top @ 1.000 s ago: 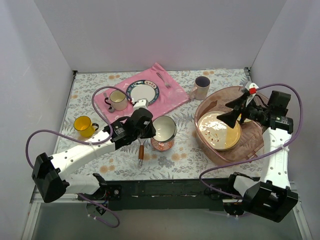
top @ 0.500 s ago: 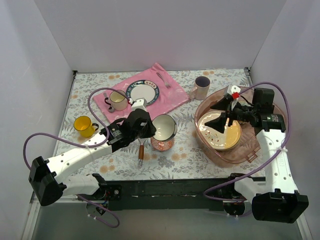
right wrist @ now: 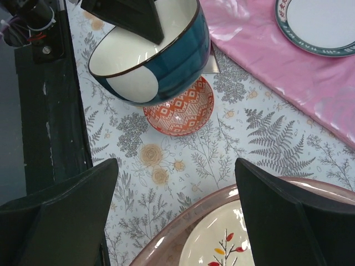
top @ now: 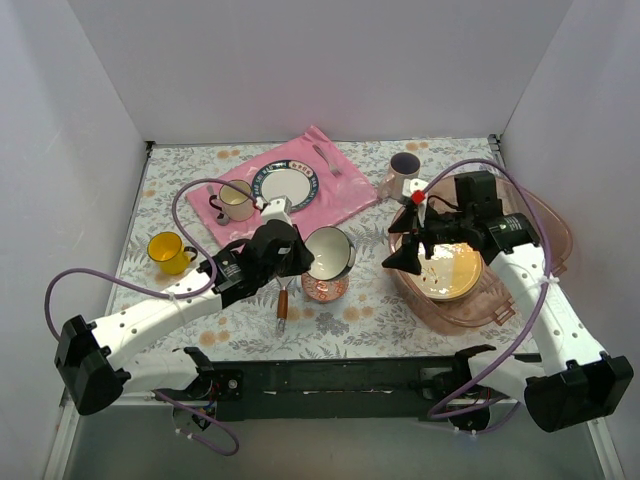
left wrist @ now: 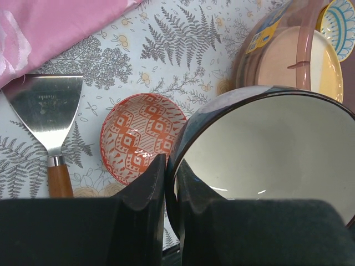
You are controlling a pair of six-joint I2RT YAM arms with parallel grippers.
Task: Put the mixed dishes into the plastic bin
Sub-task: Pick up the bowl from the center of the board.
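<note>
There is a stamp on the spatula (left wrist: 47,105) blade, too faint to read. The top view shows three mugs, the yellow mug (top: 168,250), cream mug (top: 236,200) and pink mug (top: 404,176), and two bowls. At centre frame the left claw (left wrist: 171,166) pinches the blue bowl (left wrist: 266,155) by its rim, above the orange bowl (left wrist: 143,136). The right claw (right wrist: 176,166) is spread wide at the left edge of the bin (top: 465,310), on the right. The right wrist view makes out red leaves on the plate (right wrist: 216,249) inside.
</note>
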